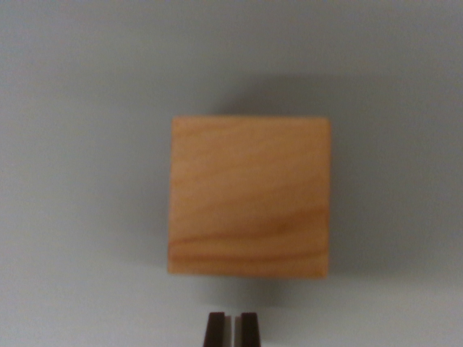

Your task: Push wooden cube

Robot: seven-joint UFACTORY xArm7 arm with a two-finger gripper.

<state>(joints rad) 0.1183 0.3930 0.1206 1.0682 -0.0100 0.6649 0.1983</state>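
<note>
Fingertips of gripper, pressed nearly together at bottom centre; wooden cube lay directly above, mid-frame, small gap between.

You see a plain, pale grey matte tabletop filling the wrist view. One square light-brown wooden cube with visible grain lies directly on it. Beyond the cube's far edge and to the wrist view's right, a soft shadow darkens the grey surface.

The wrist view looks straight down, close over the wooden cube (slightly blurred), perhaps just behind it.
</note>
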